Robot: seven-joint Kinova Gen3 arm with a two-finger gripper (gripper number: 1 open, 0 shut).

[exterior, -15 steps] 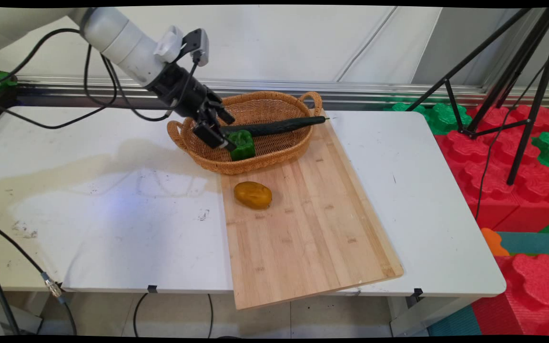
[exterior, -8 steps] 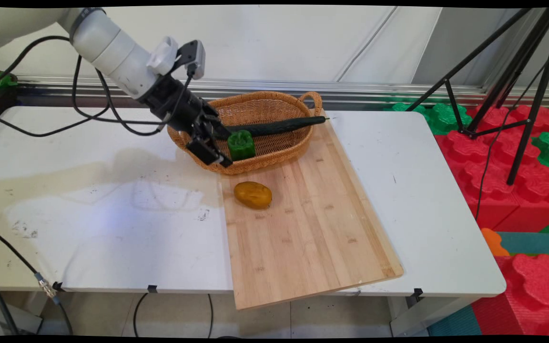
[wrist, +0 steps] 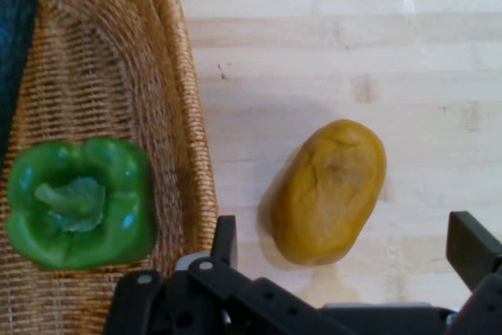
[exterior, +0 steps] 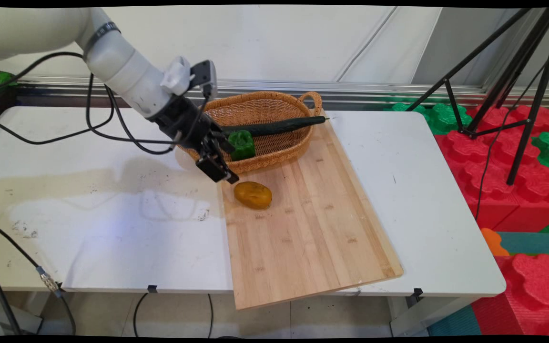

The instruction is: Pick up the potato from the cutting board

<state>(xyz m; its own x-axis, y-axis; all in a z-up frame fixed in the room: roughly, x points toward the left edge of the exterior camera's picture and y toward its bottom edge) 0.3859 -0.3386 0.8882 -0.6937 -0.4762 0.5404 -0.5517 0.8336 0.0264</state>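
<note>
1. The gripper (exterior: 222, 166) hangs empty with its fingers (wrist: 471, 245) spread wide, above the far left corner of the wooden board (exterior: 303, 224), just beside the basket's near rim.
2. A yellow-brown potato (exterior: 253, 195) lies on the board, just near and right of the gripper; in the hand view it sits between the fingers.
3. The wicker basket (exterior: 279, 155) holds a green pepper (exterior: 242, 145) and a dark cucumber (exterior: 274, 126).
4. No legible writing shows.

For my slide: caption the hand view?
Open hand above a potato on the board, pepper in basket.
</note>
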